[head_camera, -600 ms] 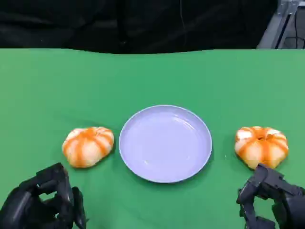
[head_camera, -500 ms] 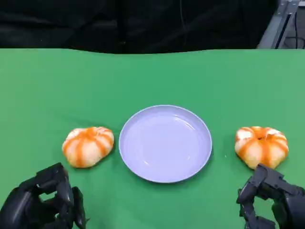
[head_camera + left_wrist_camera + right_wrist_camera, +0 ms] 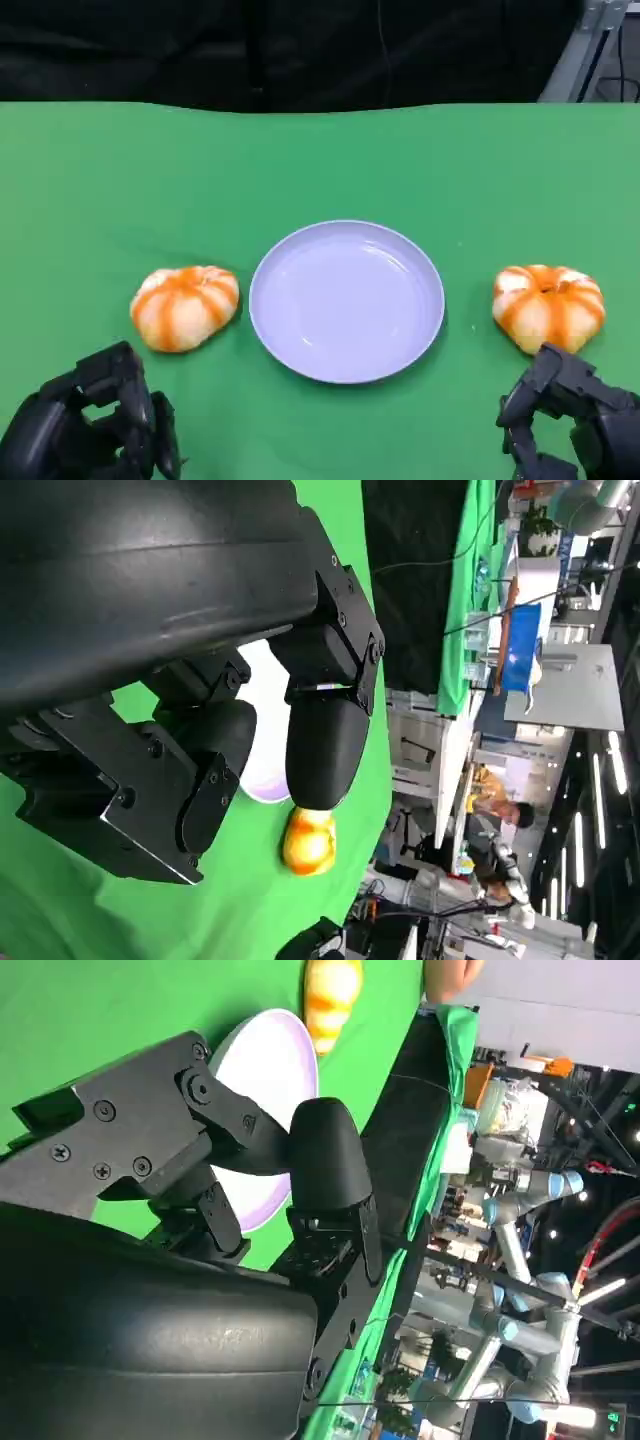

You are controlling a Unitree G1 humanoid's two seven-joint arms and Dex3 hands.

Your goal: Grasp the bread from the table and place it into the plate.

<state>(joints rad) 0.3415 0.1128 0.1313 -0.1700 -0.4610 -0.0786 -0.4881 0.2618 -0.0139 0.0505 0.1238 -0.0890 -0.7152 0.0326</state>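
Two orange-striped bread rolls are seen on the green table (image 3: 90, 170), one on each side of the lavender plate (image 3: 346, 300). The left bread (image 3: 184, 305) lies just beside the plate's left rim; the right bread (image 3: 548, 307) is set a little further off to the right. Nothing has been placed in the plate.

The left hand (image 3: 90, 425) is held at the near left, in front of its roll and apart from it; the right hand (image 3: 572, 415) is held at the near right, its fingertips close under the right bread. Nothing is grasped by either hand — the fingers are partly curled, but whether they are properly spread or clenched cannot be told.

The step in hand is judged to be the approach, before any grasp. A forward reach is called for next — the fingers parted over a roll and then closed around it.
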